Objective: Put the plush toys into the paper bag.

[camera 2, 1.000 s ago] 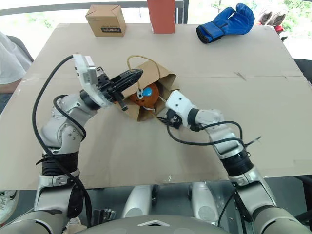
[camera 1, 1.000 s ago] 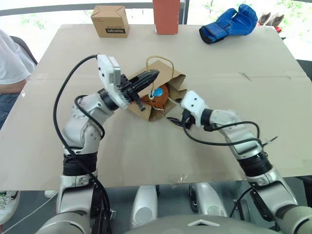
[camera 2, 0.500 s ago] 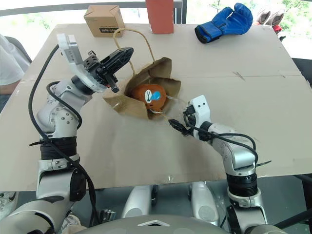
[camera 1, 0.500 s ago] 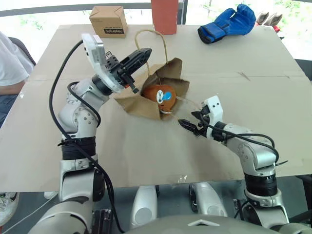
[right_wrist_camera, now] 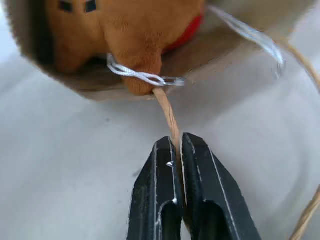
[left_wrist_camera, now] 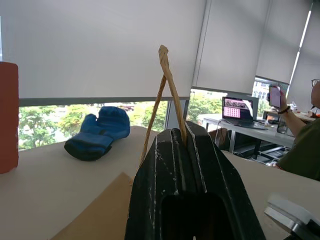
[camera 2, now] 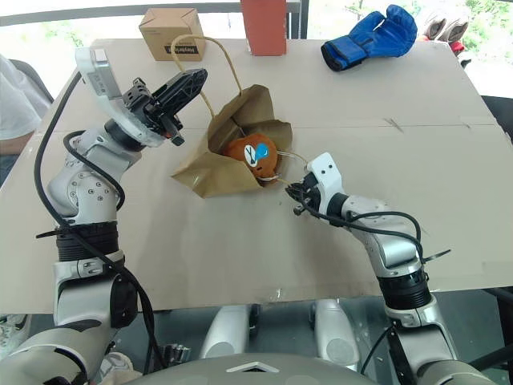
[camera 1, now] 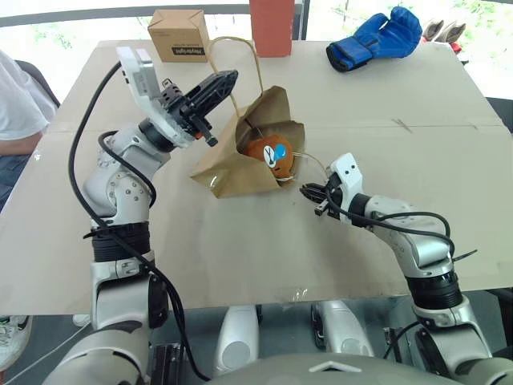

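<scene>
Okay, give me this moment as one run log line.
left claw: shut on bag handle | right claw: shut on other handle | brown plush toy: in paper bag

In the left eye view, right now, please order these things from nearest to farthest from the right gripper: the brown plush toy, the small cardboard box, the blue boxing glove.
From the right gripper, shut on the bag's lower handle:
1. Brown plush toy, just beyond it, inside the paper bag.
2. Blue boxing glove, at the table's far edge on the right.
3. Small cardboard box, at the far edge on the left.
</scene>
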Robot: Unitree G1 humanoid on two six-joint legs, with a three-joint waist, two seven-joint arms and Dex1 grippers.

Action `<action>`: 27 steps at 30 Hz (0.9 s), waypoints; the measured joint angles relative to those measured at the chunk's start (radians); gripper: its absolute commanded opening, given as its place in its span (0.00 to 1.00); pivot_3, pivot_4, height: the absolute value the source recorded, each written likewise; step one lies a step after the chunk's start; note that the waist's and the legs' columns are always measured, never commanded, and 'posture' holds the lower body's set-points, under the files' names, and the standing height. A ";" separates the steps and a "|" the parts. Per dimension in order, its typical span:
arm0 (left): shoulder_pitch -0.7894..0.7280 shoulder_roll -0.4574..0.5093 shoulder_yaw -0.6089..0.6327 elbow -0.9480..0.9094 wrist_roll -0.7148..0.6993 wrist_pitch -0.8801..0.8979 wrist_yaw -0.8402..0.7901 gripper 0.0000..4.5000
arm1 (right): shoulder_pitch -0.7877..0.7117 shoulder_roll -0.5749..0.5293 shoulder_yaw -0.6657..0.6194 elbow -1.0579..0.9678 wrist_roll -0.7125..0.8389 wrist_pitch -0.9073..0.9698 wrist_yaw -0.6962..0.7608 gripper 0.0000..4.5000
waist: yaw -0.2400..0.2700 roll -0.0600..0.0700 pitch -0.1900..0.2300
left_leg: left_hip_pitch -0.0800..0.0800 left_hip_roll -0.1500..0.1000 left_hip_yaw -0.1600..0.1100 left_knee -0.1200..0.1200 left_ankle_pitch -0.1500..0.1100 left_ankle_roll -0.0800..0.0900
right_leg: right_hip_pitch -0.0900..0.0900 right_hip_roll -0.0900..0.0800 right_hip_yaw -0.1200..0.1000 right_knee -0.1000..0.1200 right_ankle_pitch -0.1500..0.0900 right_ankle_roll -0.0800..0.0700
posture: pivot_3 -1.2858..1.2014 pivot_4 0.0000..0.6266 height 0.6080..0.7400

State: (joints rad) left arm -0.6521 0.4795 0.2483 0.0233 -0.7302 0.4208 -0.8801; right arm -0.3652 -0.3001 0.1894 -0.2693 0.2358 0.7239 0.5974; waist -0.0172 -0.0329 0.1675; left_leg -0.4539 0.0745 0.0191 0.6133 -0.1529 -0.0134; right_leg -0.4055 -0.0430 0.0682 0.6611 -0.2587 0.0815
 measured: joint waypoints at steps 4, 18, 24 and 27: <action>0.005 -0.004 0.001 -0.004 -0.010 0.012 0.021 0.00 | -0.019 -0.127 0.053 -0.084 -0.107 -0.094 0.000 0.00 | 0.001 0.000 0.000 | 0.000 0.000 0.000 0.000 0.000 0.000 | 0.000 0.000 0.000 0.000 0.000 0.000 | 0.52 0.24 1.00; 0.159 -0.072 0.036 -0.039 -0.023 0.010 0.121 0.00 | -0.441 -0.532 0.182 -0.133 -0.439 -0.339 0.270 0.00 | 0.002 0.001 0.001 | -0.001 0.000 0.001 -0.001 0.000 0.000 | -0.002 0.000 0.001 -0.001 0.000 0.000 | 0.52 0.24 1.00; 0.229 -0.079 0.008 -0.070 0.026 -0.035 0.119 0.00 | -0.395 -0.552 0.186 -0.059 -0.463 -0.445 0.336 0.28 | 0.009 0.001 0.001 | -0.001 0.000 0.001 0.001 0.000 0.000 | -0.001 -0.001 0.001 -0.002 0.000 -0.001 | 0.52 0.24 1.00; 0.229 -0.083 -0.008 -0.085 0.033 -0.045 0.122 0.00 | -0.376 -0.552 0.185 -0.046 -0.462 -0.469 0.357 0.53 | 0.005 0.001 0.001 | -0.001 0.000 0.002 0.001 0.000 0.000 | -0.001 -0.001 0.001 -0.002 0.000 -0.001 | 0.52 0.24 1.00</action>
State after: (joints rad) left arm -0.4236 0.3967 0.2404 -0.0614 -0.6967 0.3754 -0.7584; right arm -0.7410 -0.8526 0.3743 -0.3155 -0.2265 0.2553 0.9545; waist -0.0122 -0.0320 0.1688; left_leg -0.4550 0.0745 0.0208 0.6144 -0.1529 -0.0136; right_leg -0.4066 -0.0437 0.0691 0.6595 -0.2585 0.0809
